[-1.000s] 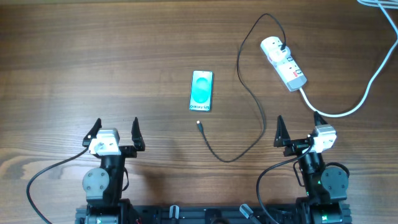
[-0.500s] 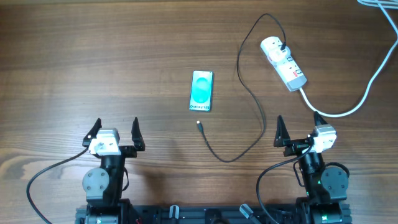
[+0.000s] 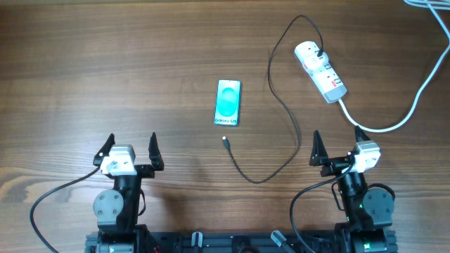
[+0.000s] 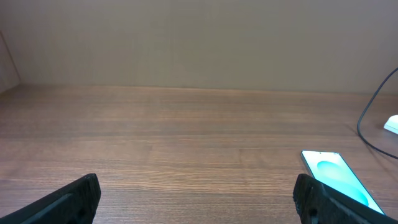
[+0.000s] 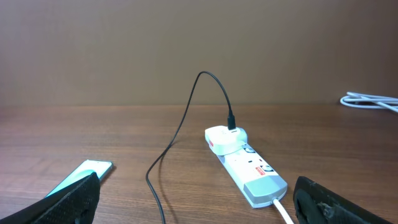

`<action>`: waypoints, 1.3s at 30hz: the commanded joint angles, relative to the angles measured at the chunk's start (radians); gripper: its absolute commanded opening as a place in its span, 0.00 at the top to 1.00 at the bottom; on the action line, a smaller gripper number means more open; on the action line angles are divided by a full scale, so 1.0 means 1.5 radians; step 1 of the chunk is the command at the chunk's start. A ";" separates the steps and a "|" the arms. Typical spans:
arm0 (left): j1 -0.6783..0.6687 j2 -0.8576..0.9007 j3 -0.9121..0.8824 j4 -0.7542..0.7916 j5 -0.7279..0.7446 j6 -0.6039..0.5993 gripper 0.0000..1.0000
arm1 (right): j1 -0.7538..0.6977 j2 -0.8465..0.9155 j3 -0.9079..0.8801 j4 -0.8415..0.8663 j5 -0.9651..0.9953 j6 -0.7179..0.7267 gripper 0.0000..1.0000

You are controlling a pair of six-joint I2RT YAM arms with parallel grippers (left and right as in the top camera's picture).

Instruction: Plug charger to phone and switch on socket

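Both arms are raised, with the left gripper [image 3: 131, 139] and right gripper [image 3: 337, 136] spread wide and empty. The phone [image 3: 228, 103] lies ahead-right of our left gripper, and the tip of the charger [image 3: 225, 141] is just short of it. We'd pinch close behind that tip and keep it level. The socket [image 3: 321, 72] waits ahead of the right gripper.
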 commanded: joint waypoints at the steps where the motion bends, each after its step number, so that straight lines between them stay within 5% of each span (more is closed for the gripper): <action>1: 0.003 -0.005 -0.002 -0.003 -0.004 0.013 0.00 | -0.002 -0.001 -0.001 0.002 0.004 -0.008 0.00; 28: 0.003 -0.005 -0.002 0.001 0.001 0.011 0.00 | -0.002 -0.001 -0.001 0.002 0.004 -0.008 0.00; 31: 0.003 -0.005 -0.002 0.028 0.134 -0.023 0.00 | -0.002 -0.001 -0.001 0.002 0.004 -0.008 0.00; 35: 0.003 -0.005 -0.002 0.146 0.534 -0.062 0.00 | -0.002 -0.001 -0.001 0.002 0.004 -0.008 0.00; 39: 0.003 -0.005 -0.002 0.372 0.636 -0.064 0.00 | -0.002 -0.001 -0.001 0.002 0.004 -0.008 0.00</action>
